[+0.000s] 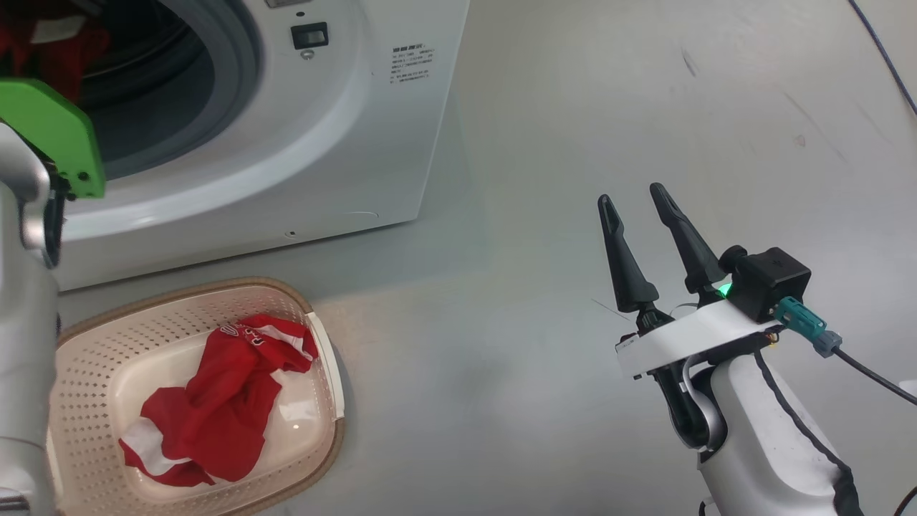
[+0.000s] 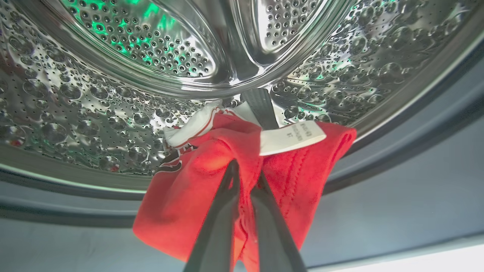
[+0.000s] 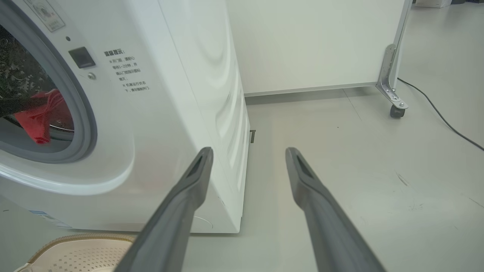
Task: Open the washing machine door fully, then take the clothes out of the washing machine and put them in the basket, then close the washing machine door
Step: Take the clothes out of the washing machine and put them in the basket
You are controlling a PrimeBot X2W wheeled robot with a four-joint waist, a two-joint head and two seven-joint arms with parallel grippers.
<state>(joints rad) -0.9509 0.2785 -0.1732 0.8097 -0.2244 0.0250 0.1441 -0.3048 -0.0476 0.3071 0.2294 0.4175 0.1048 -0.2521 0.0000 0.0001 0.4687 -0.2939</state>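
My left gripper is shut on a red garment with a white tag, held at the mouth of the steel drum. The same garment shows red inside the washing machine opening in the right wrist view, and at the top left of the head view. Another red and white garment lies in the cream basket on the floor before the washing machine. My right gripper hangs open over bare floor to the right. The washing machine door is out of view.
The grey rubber seal rings the opening. My left arm with its green plate stands at the left edge. A white panel on a caster wheel and a black cable lie behind, to the right.
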